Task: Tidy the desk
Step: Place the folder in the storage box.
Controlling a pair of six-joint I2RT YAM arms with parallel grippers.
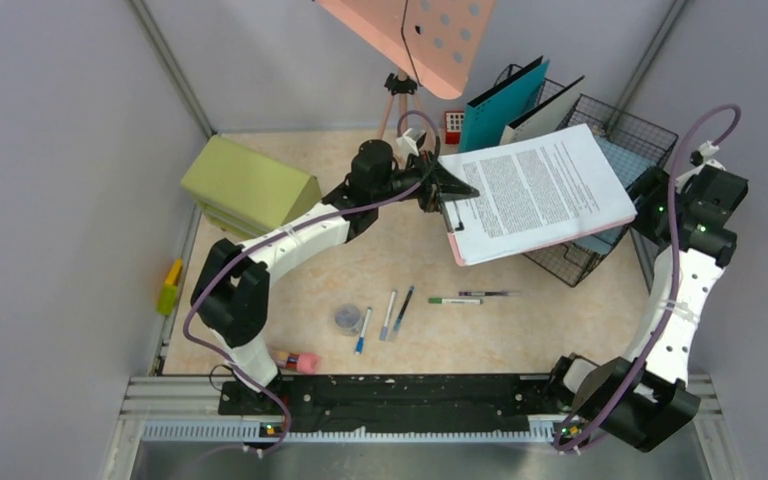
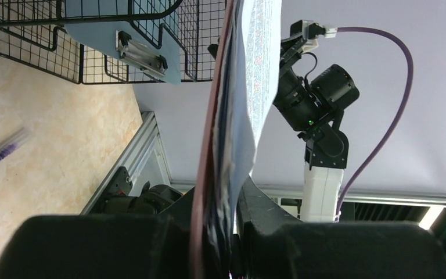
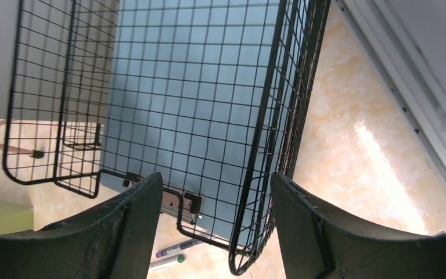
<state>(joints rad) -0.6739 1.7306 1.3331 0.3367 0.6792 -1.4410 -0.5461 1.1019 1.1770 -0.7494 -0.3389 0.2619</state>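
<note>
The left jaws are clenched on the near edge of a reddish clipboard (image 2: 204,151) loaded with printed sheets (image 1: 535,190), holding it tilted in the air above the table (image 1: 290,270). The far end of the sheets reaches over a black wire basket (image 1: 570,265). The right jaws stand released and grasp nothing. They hang by the basket's side, and its mesh wall shows through the gap between them. A blue clipboard (image 3: 197,104) lies inside the basket.

The pale marbled table spreads under both arms, closed in by grey walls and a black-and-silver rail (image 1: 390,395) at the near edge. Between the arms, several pens (image 1: 390,315) and a green-capped marker (image 1: 457,300) lie loose on the table beside a small round container (image 1: 347,318). A green drawer cabinet (image 1: 250,185) sits at the far left. Teal folders (image 1: 500,105) stand upright behind the basket.
</note>
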